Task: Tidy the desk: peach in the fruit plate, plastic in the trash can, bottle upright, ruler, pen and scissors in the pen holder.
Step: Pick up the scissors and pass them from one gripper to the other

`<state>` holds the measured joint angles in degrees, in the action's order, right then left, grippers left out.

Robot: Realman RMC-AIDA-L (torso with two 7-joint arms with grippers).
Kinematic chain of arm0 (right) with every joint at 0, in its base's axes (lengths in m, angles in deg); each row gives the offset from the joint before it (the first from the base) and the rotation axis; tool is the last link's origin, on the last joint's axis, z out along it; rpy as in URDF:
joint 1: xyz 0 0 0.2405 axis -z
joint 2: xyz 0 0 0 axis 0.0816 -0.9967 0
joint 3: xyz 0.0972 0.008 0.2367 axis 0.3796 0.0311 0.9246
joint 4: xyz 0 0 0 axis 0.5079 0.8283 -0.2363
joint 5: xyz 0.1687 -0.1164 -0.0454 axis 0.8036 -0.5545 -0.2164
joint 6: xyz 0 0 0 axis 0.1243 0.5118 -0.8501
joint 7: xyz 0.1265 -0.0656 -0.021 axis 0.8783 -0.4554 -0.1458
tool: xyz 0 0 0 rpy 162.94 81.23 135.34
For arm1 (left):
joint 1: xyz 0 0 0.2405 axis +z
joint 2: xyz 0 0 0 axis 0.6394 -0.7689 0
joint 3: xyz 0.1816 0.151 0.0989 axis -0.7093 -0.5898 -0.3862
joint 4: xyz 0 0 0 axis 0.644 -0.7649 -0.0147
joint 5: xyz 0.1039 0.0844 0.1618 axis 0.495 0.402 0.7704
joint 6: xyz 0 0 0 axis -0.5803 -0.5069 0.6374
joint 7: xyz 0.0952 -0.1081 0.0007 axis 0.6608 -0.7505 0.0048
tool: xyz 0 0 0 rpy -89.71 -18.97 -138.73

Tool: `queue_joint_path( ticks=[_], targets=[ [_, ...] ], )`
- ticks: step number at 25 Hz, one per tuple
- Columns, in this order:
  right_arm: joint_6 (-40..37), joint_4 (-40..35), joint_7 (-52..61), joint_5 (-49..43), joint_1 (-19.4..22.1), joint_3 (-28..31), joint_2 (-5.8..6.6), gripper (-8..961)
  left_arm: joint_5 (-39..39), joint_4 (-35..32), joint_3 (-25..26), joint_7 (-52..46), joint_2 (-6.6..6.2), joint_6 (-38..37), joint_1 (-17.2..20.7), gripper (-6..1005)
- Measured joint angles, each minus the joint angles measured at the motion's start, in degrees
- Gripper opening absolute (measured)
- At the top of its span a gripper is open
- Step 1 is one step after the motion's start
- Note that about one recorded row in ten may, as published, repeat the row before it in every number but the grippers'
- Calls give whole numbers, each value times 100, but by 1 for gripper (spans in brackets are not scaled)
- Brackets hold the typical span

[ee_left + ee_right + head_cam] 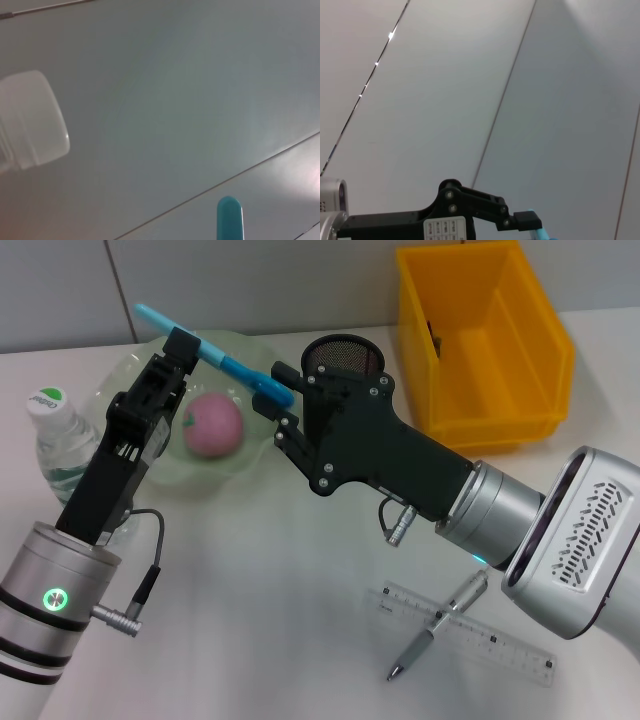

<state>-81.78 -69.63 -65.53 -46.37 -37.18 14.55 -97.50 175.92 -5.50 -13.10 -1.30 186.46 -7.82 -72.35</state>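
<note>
The blue scissors (pixel 225 365) hang closed in the air above the plate. My left gripper (pixel 190 345) is shut on their middle, and the far tip sticks out past it (pixel 229 220). My right gripper (pixel 275 390) comes from the other side, its fingers part open at the near end. The pink peach (pixel 212 425) lies in the green glass fruit plate (pixel 130 365). The bottle (pixel 55 435) stands upright at the left. The clear ruler (pixel 500 640) and the grey pen (pixel 435 630) lie on the table at the front right. The black mesh pen holder (pixel 345 352) stands behind my right gripper.
The yellow bin (pixel 485 340) sits at the back right. My right arm (pixel 560 530) reaches across the table above the ruler and pen. The right wrist view shows the left gripper (pixel 470 212) against the wall.
</note>
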Motion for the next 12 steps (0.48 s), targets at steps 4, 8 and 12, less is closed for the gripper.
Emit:
queue_joint_path(
  ticks=[4, 8, 12],
  targets=[
    [3, -4, 0, 0, -10, 0, 0, 248, 5, -30, -19, -69, 0, -1, 0, 254],
    [6, -3, -9, 0, -14, 0, 0, 248, 11, -34, -23, -122, 0, -11, 8, 256],
    [6, 7, -25, 0, -15, 0, 0, 249, 60, -23, -10, -140, 0, -24, 12, 258]
  ],
)
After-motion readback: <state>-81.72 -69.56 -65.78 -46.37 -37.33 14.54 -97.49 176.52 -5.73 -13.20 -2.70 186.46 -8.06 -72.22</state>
